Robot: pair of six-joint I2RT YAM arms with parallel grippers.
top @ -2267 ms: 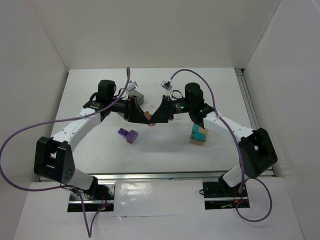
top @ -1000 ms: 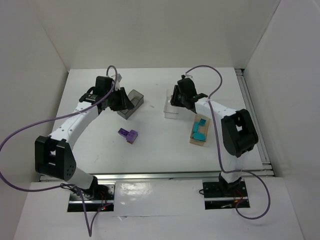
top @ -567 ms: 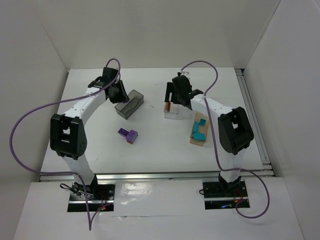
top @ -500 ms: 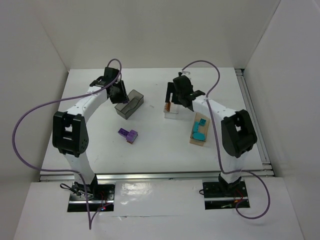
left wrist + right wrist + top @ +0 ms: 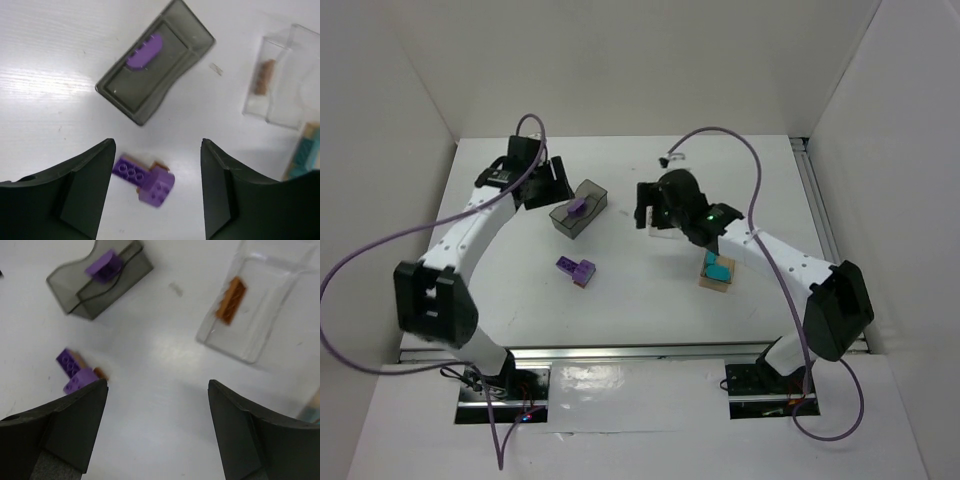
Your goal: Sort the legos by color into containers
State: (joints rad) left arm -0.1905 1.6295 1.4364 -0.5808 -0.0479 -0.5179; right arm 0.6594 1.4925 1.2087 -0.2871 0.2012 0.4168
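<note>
A purple lego (image 5: 145, 50) lies in the dark smoky-grey container (image 5: 155, 82), which also shows from above (image 5: 580, 210). In the clear container (image 5: 260, 305) lies an orange-brown lego (image 5: 231, 300). A cluster of purple legos (image 5: 576, 270) with a bit of orange-brown under it sits loose on the table. Teal legos (image 5: 720, 268) fill the tan container (image 5: 717, 283). My left gripper (image 5: 156, 160) hangs open beside the dark container, with nothing in it. My right gripper (image 5: 157, 395) is open and empty over bare table, between the dark and clear containers.
White walls close in the table on three sides. Purple cables loop above both arms. In the top view my right arm's wrist (image 5: 670, 200) covers most of the clear container. A metal rail (image 5: 825, 210) runs along the table's right edge.
Both grippers have opened. A purple lego now lies in the dark container and an orange-brown one in the clear container. Both arms have moved apart.
</note>
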